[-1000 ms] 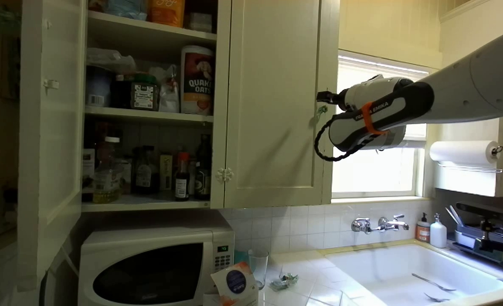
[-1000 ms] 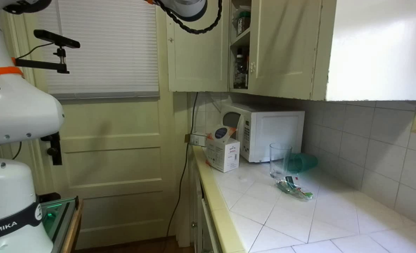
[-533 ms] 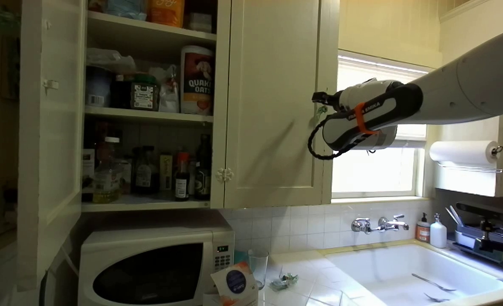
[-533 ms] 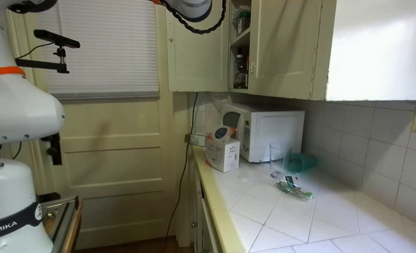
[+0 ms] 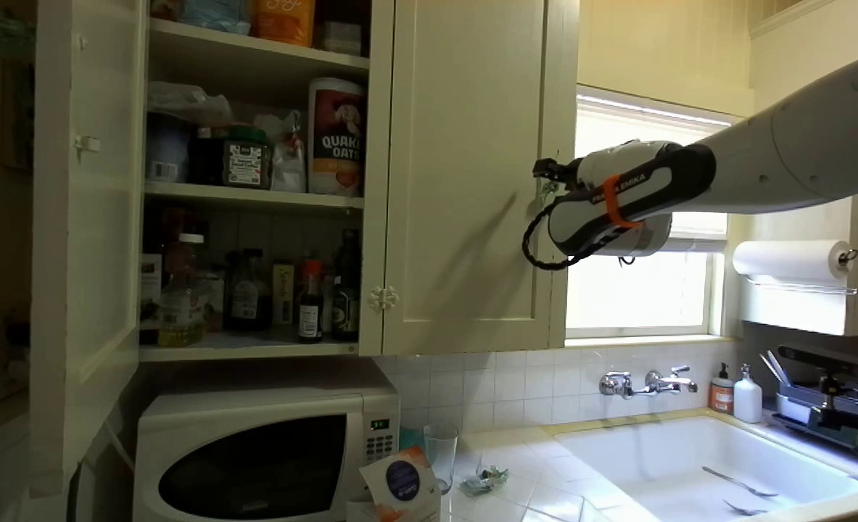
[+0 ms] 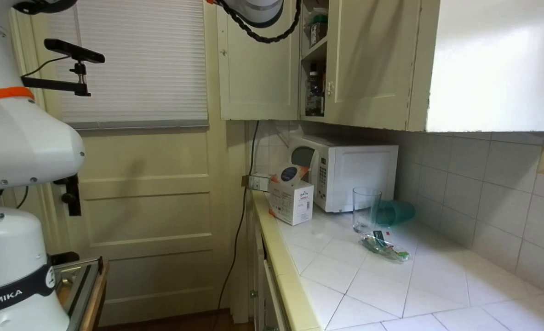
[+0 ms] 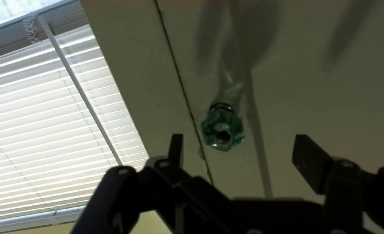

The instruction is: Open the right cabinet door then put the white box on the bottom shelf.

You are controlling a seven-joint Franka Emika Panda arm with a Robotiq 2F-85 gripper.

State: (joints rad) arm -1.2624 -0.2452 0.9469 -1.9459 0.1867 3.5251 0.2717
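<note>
The right cabinet door is shut. It also shows in an exterior view and fills much of the wrist view. Its green glass knob sticks out near the door's free edge, and shows in an exterior view. My gripper is open and empty. In the wrist view the knob lies between and just beyond the fingertips, nearer the left finger, not touched. In an exterior view the gripper is just above the knob. The white box stands on the counter, top flap up. The bottom shelf shows beside the shut door.
The left cabinet door stands open before crowded shelves. The microwave is beside the box. A clear glass, a teal cup and a plastic packet lie or stand on the counter. A window adjoins the door.
My arm and gripper have moved a little toward the right door and its knob, leftward in an exterior view, slowing down. The door and the box have not moved.
</note>
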